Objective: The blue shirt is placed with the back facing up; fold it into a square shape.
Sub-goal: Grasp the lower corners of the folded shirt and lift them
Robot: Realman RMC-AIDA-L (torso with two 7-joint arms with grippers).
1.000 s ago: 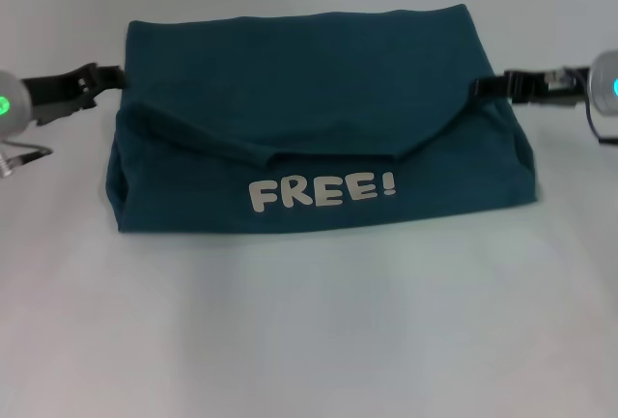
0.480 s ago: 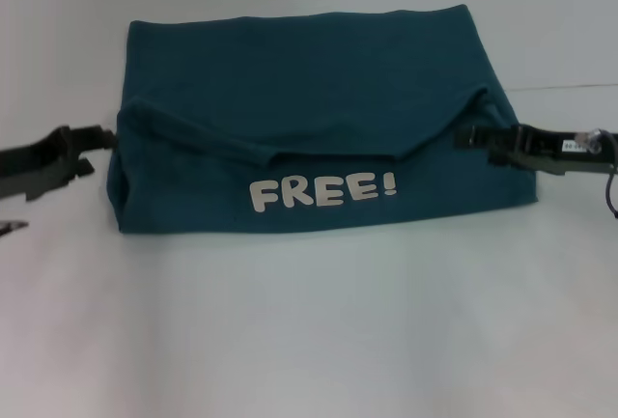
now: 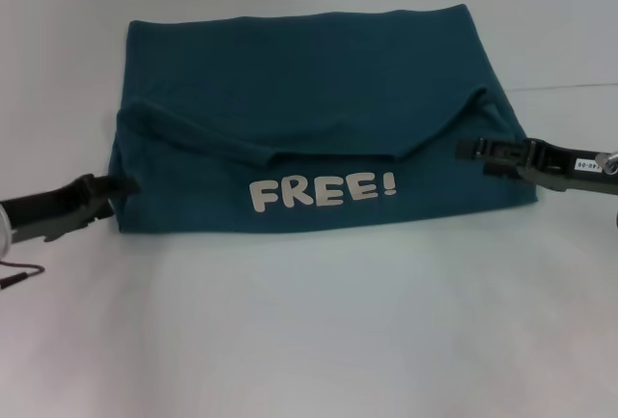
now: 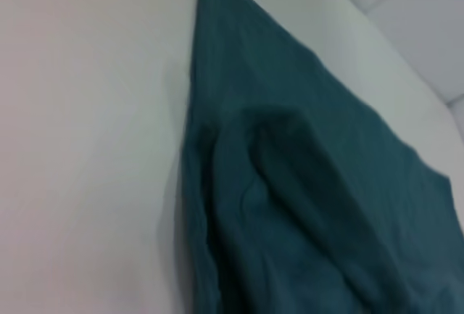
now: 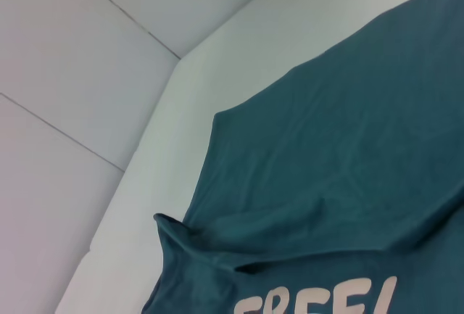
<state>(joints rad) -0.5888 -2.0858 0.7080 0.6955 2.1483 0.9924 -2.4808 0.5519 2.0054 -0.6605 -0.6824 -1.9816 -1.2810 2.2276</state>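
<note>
Dark teal-blue cotton shirt [image 3: 309, 119] lies part-folded mid-table, white "FREE!" lettering [image 3: 323, 190] up. Left gripper [image 3: 116, 186] dropped to shirt's left near corner; right gripper [image 3: 473, 148] moved in over its right edge. Jaw state: left part open, right open. Likely lining up next fold.

The shirt [image 3: 299, 99] is a soft matt knit cloth, dark teal, with no sheen; its surface looks smooth but lies in shallow creases and rolled folds along the doubled edges. The lettering [image 3: 323, 190] on it is a flat off-white print, slightly smoother than the cloth around it. The table [image 3: 309, 331] is a plain white, smooth, matt surface with a faint soft sheen. The left gripper [image 3: 114, 187] and right gripper [image 3: 467, 149] look like black hard plastic or coated metal, dull-finished; the right carries a small white paper-like label [image 3: 586, 164]. The wall [image 5: 72, 46] looks like smooth pale panels with thin seams.
</note>
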